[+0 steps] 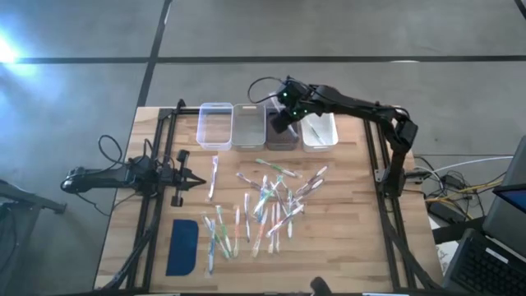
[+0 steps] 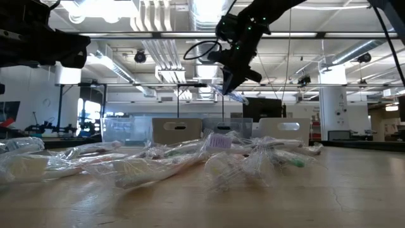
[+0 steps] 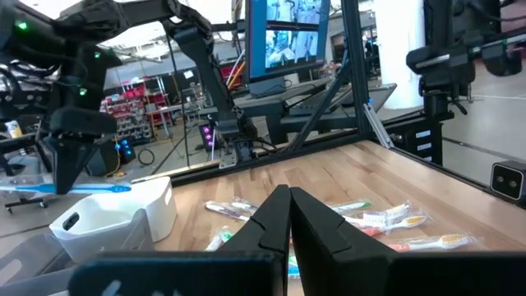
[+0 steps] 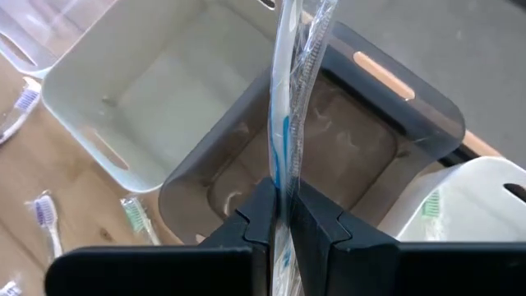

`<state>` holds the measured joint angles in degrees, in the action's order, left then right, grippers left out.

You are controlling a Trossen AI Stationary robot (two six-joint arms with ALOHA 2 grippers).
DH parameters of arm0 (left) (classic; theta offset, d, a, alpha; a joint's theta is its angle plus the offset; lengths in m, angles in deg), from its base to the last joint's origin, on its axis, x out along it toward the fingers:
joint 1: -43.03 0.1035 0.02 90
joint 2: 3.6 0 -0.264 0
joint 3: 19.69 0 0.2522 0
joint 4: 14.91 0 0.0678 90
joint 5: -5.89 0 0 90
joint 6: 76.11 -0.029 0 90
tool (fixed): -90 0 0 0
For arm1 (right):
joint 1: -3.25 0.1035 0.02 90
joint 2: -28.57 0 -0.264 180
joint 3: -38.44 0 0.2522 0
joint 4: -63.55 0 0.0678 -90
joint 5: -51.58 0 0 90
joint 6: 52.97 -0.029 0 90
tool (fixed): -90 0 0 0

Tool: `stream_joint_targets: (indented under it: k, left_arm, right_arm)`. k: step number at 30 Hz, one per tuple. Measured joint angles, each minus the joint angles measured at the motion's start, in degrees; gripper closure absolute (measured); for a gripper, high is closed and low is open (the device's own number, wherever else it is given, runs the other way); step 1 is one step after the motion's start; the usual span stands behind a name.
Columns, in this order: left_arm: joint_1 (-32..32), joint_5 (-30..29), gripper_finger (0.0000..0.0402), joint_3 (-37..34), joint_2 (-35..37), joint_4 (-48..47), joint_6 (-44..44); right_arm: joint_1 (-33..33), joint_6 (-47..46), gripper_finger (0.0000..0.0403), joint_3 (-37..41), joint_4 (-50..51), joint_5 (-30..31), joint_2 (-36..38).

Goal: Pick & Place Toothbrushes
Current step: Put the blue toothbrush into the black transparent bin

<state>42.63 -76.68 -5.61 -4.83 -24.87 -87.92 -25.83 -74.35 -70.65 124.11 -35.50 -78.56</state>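
While my right gripper (image 4: 283,215) pinches one wrapped toothbrush (image 4: 288,107) above the dark bin (image 1: 281,128) at the frame's upper middle, most toothbrushes (image 1: 267,201) wait on the table (image 1: 345,238). My left gripper (image 1: 200,182), mid-left, is clenched on nothing.

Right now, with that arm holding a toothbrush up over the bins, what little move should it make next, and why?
Probably open its fingers, perhaps after dipping slightly. The right gripper is shut on a wrapped toothbrush and hangs directly above the dark smoky bin, which looks empty beneath it, so letting go should drop it inside. The left gripper waits, shut.
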Motion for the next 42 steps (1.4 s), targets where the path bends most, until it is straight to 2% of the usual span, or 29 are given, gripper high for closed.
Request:
stream_joint_targets:
  k: [8,29,42]
  left_arm:
    - [0.00,-0.01,0.0387,0.00,0.00,0.00,0.00]
    - [-0.04,-0.01,0.0387,0.00,0.00,0.00,0.00]
    - [-0.02,-0.01,0.0387,0.00,0.01,0.00,0.00]
  right_arm:
    - [-1.85,0.63,0.0380,0.20,0.83,-2.94,-1.19]
    - [-2.70,1.97,0.0380,-3.98,2.25,-4.42,-11.62]
    - [-2.96,2.53,0.0380,-3.82,2.72,-5.17,-15.12]
